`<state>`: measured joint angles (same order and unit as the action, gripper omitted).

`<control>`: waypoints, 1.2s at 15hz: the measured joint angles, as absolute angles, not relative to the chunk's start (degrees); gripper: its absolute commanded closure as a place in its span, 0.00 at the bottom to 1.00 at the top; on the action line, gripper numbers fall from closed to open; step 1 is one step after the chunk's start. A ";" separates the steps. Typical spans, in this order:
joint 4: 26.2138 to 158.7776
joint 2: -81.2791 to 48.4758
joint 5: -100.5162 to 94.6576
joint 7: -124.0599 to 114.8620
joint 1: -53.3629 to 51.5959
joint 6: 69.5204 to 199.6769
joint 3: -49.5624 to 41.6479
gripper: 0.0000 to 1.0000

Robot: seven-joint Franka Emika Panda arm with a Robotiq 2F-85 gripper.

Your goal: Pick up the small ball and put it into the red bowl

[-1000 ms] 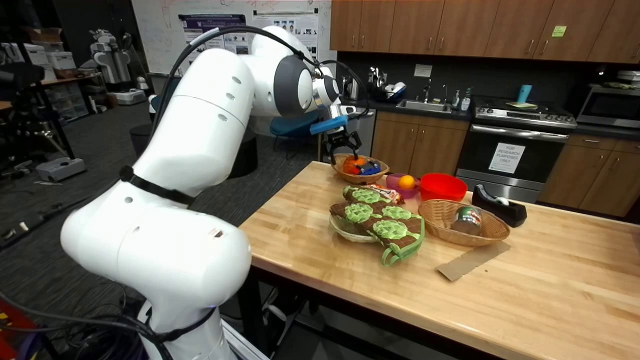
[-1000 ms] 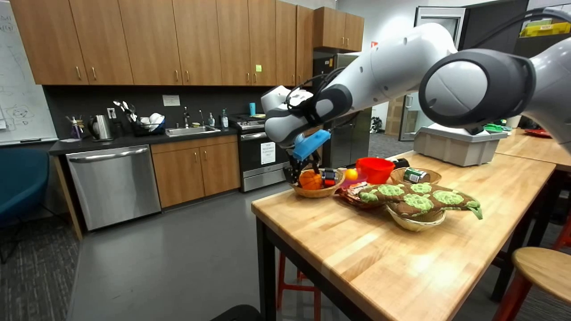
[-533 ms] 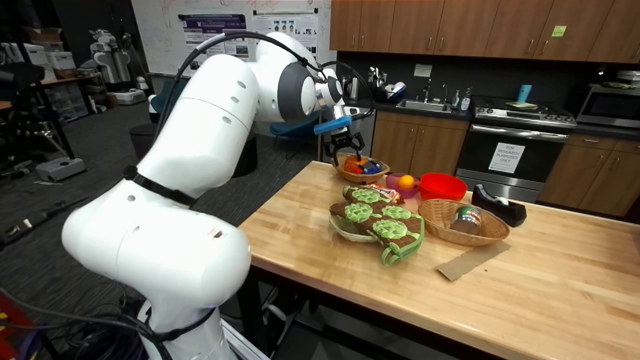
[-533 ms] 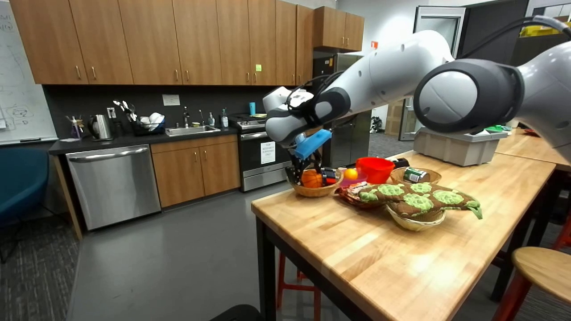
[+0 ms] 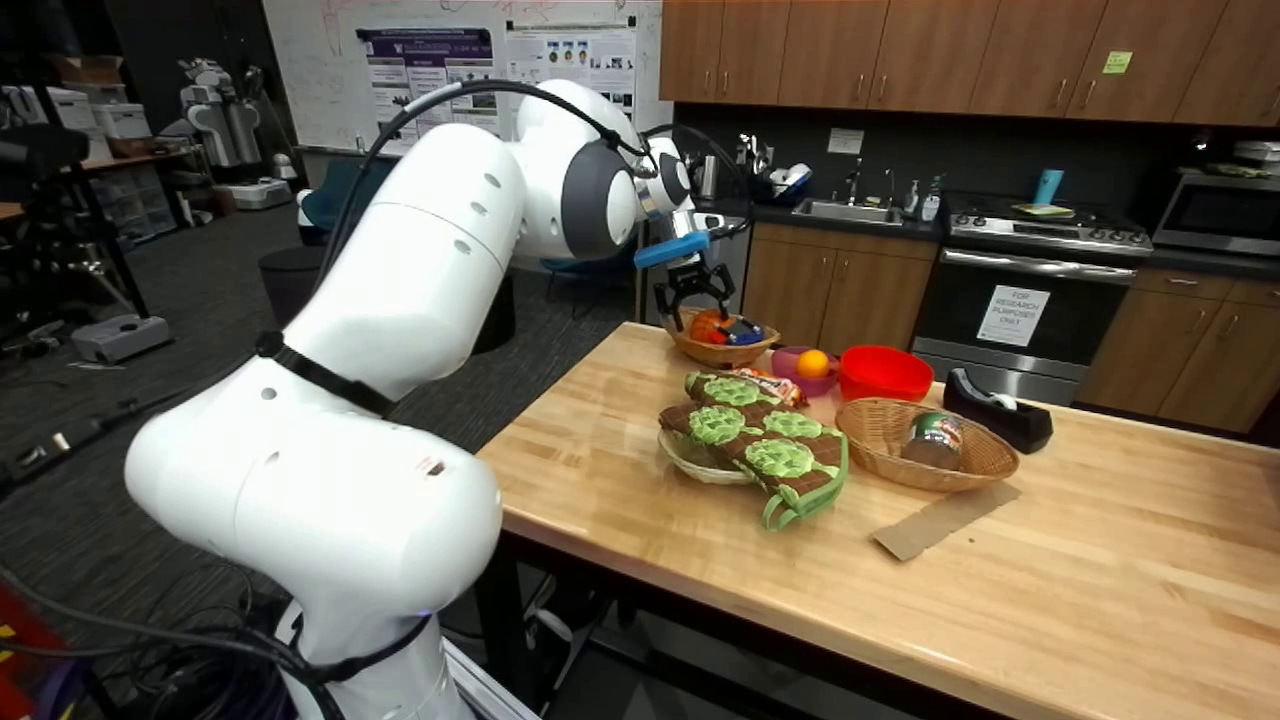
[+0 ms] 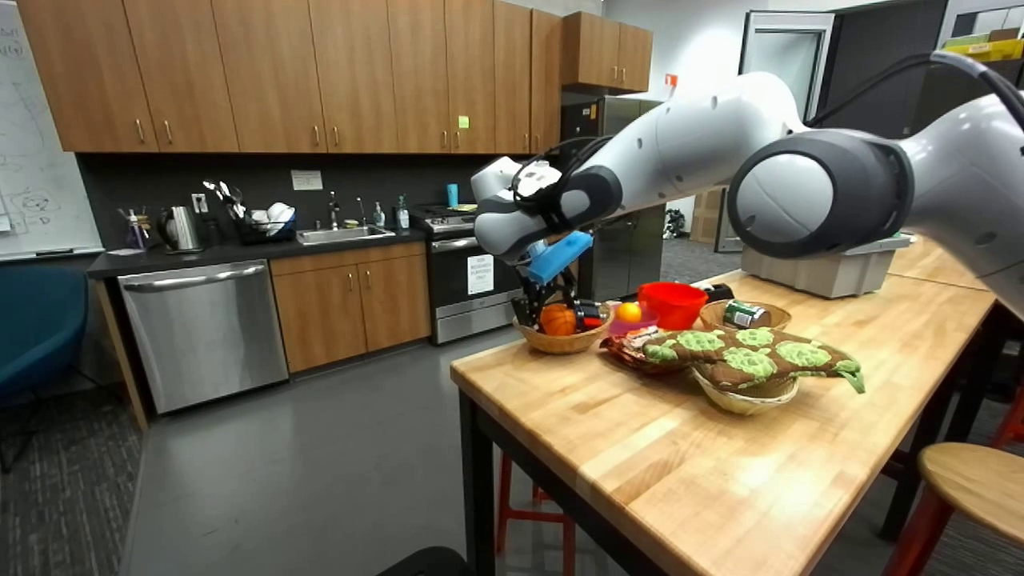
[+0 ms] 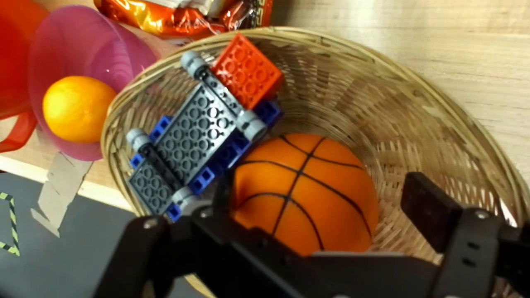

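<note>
The small ball is orange with black basketball lines. It sits in a tan wicker basket and shows in both exterior views [image 5: 706, 328] [image 6: 558, 319] and in the wrist view [image 7: 306, 194]. My gripper [image 5: 697, 300] points down into the basket around the ball; it also shows in the wrist view [image 7: 322, 193]. It is open: the left finger is against or very near the ball, and the right finger stands apart from it. The bright red bowl [image 5: 885, 372] stands beyond a purple cup; it shows in an exterior view [image 6: 674, 306] and partly in the wrist view [image 7: 16, 54].
The wicker basket [image 7: 414, 82] also holds a brick-built toy [image 7: 198, 132]. The purple cup [image 7: 89, 45] with an orange [image 7: 78, 109] stands between basket and red bowl. A snack bag [image 5: 770, 385], an oven mitt [image 5: 780, 455] and a basket with a can [image 5: 930, 480] lie nearby.
The forearm has lowered. In an exterior view the gripper has shifted slightly right and its fingers have stayed open. The basket and ball have shifted very slightly.
</note>
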<state>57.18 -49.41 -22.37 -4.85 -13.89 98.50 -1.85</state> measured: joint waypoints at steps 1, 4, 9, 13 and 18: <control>56.73 -49.64 -22.37 -4.79 -13.92 98.47 -1.85 0.00; 55.22 -50.40 -22.37 -4.38 -14.10 98.33 -1.85 0.01; 52.96 -51.83 -22.48 -3.70 -14.15 97.75 -1.87 0.44; 51.47 -52.39 -22.57 -3.65 -14.03 96.89 -1.96 0.66; 50.72 -52.52 -22.57 -3.66 -14.16 96.30 -1.91 0.74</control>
